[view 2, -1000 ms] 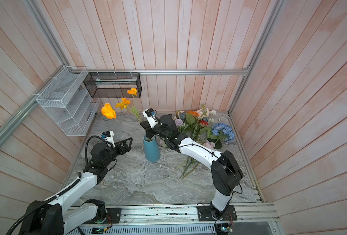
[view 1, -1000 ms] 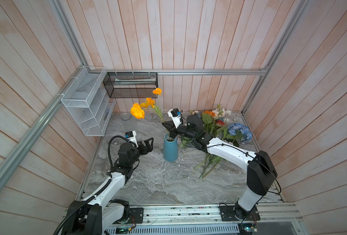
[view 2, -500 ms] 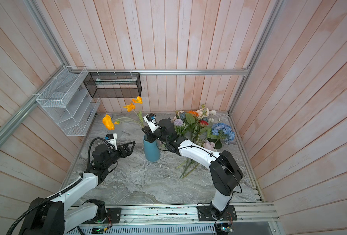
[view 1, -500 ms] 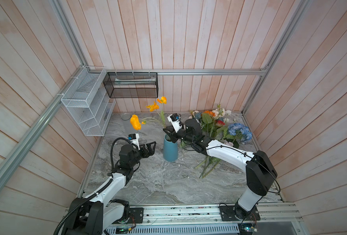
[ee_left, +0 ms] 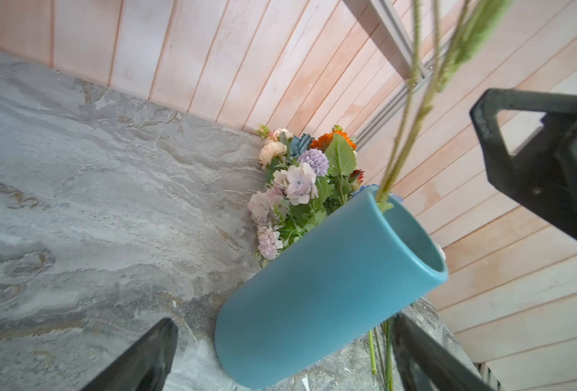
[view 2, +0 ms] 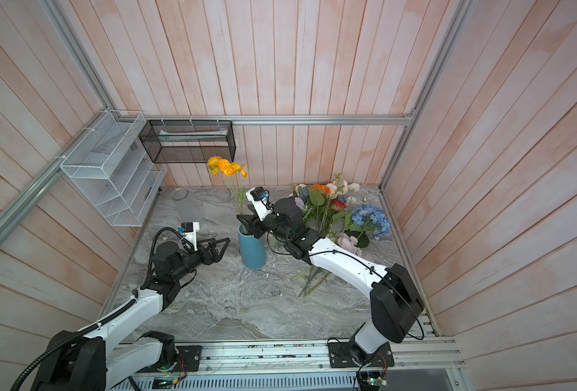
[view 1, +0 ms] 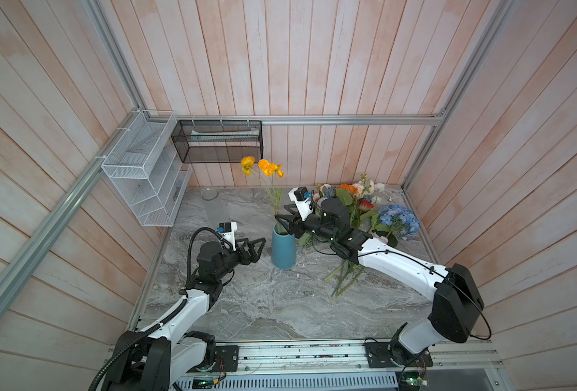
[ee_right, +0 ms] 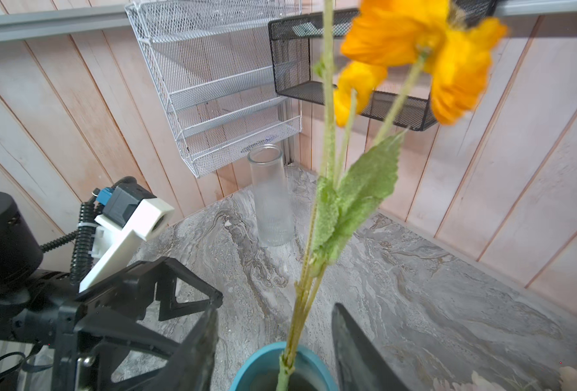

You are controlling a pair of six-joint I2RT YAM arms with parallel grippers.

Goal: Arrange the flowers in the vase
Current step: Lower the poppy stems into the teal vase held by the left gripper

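Orange flowers (view 1: 266,167) stand upright in the blue vase (view 1: 283,248) at mid-table. The right gripper (view 1: 280,221) hovers at the vase mouth, jaws spread either side of the stems, pinching nothing; the left gripper (view 1: 261,249), spread wide and empty, sits just left of the vase. The remaining flowers (view 1: 358,203) lie heaped to the far right, stems pointing toward the near edge; the right arm (view 1: 398,267) is judged the nearer for the next pick.

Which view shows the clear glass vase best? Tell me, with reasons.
The right wrist view: the clear glass vase stands upright there, whole, side-on. In both top views it is small, seen from above, mostly its rim. The left wrist view misses it.
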